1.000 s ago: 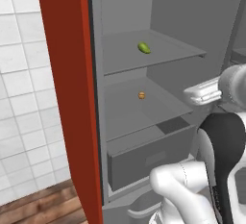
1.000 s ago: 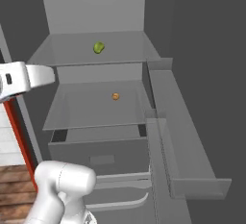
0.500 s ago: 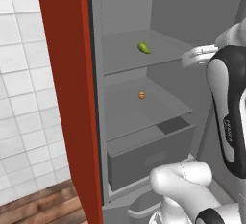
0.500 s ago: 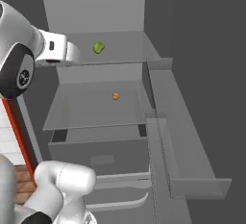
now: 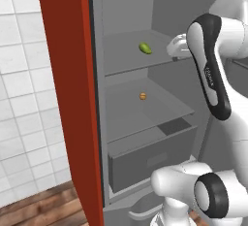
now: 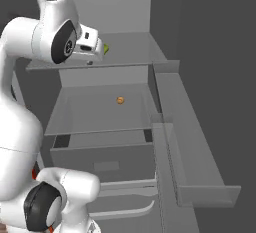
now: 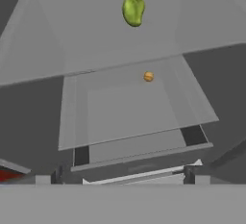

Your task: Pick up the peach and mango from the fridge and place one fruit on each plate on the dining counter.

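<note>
From the left base view, the tall grey-lined fridge stands open, its door swung out at 3 o'clock so the shelves are reachable. The small oval yellow-green mango lies on the upper grey shelf, and the small round orange peach sits on the shelf below it, at 6 o'clock from the mango. The white arm's hand is raised to the upper shelf's height, at 3 o'clock of the mango and apart from it, which suggests the mango is the first fruit to be taken.

From the right base view, the arm rises at the left and the pincer hangs at the front edge of the upper shelf, covering most of the mango, of which a green sliver peeks out just beside it. The peach rests near the middle of the lower shelf, well clear of the hand. A grey drawer sits below.

In the hand view, the camera looks down and into the fridge: the mango is at 12 o'clock, the peach beneath it toward the centre. The two dark finger tips stand far apart at the bottom edge with nothing between them, so the pincer is spread wide and empty, ready for an approach.
</note>
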Controlling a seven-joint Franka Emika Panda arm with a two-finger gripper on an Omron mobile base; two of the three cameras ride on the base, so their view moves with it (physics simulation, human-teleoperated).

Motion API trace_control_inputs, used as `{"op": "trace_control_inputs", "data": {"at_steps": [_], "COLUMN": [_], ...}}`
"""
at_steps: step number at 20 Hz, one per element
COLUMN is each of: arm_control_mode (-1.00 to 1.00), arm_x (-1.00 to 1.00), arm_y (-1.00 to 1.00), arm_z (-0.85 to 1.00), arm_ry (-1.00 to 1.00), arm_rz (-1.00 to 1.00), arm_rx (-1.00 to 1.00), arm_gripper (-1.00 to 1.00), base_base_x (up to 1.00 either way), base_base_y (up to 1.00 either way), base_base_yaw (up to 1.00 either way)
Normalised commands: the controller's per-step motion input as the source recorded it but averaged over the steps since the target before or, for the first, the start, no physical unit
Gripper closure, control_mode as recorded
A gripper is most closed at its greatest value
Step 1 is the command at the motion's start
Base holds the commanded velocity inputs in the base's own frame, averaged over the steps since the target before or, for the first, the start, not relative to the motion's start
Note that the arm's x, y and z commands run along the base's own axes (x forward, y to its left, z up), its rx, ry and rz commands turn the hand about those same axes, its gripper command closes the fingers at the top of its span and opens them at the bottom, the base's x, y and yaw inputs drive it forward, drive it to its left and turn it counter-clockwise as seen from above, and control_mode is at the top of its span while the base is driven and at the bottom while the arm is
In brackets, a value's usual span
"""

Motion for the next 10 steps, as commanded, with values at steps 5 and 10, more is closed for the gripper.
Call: {"op": "trace_control_inputs", "data": {"at_steps": [5,10], "arm_control_mode": [-1.0,-1.0], "arm_x": [0.98,0.88], "arm_y": [0.05,0.05], "arm_z": [-0.35,0.0], "arm_ry": [-0.24,-0.28], "arm_rz": [0.0,0.0], "arm_rx": [-0.01,0.0], "arm_gripper": [-1.0,-1.0], "base_base_x": [0.0,0.0], "base_base_y": [0.0,0.0], "base_base_yaw": [0.0,0.0]}}
